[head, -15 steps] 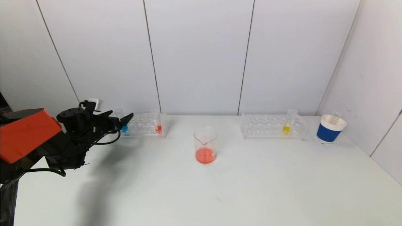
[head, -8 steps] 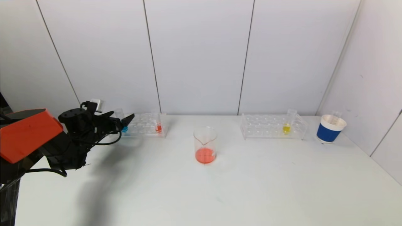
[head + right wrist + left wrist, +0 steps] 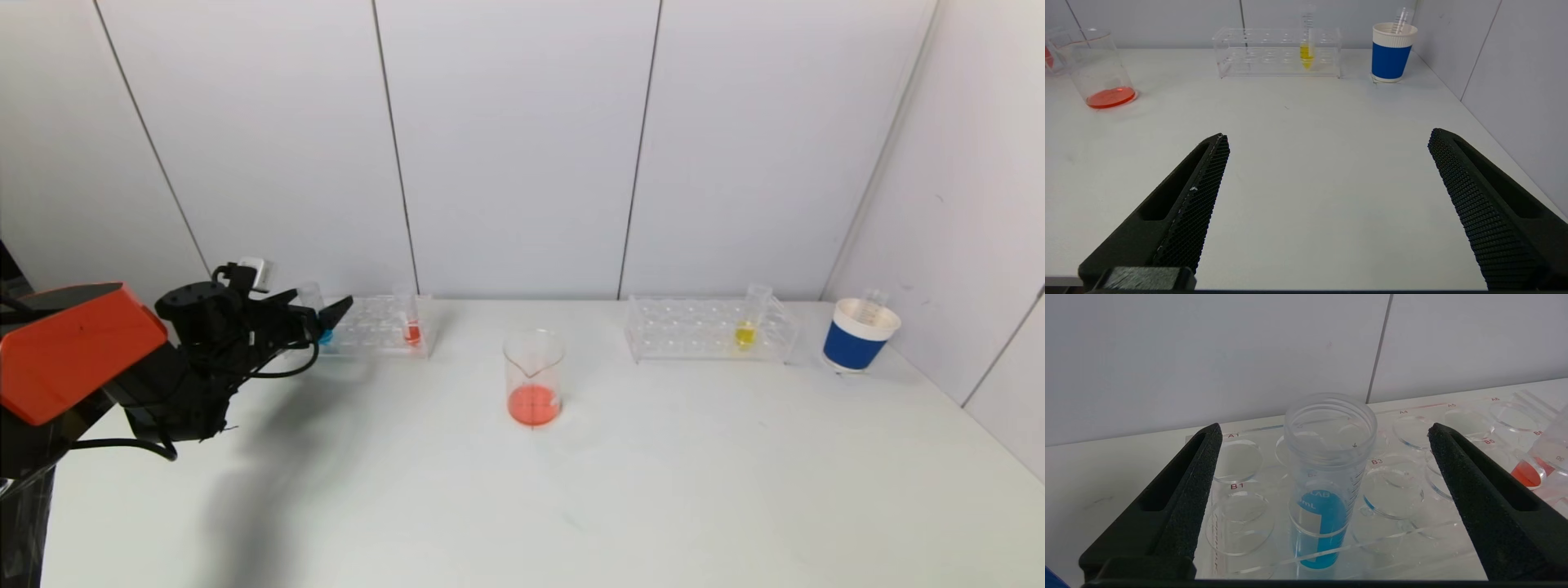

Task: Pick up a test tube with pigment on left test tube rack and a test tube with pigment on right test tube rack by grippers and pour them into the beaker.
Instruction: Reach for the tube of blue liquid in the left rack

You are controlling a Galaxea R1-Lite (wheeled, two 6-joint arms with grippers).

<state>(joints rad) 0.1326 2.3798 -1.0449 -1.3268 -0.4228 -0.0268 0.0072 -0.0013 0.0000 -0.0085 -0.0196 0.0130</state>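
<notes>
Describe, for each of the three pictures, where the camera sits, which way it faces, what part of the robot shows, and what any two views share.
Head view: high on the robot, looking down at the table; left gripper at the left rack.
Left wrist view: behind the open jaws, facing the blue tube.
Right wrist view: low over the table, open right gripper facing the right rack.
Shared: head and right wrist views both show the beaker, yellow tube and blue cup.

A white desk (image 3: 653, 490) is seen carrying two clear test tube racks (image 3: 377, 327) (image 3: 710, 329), a beaker (image 3: 534, 377) of orange liquid between them, and a blue paper cup (image 3: 859, 335).
</notes>
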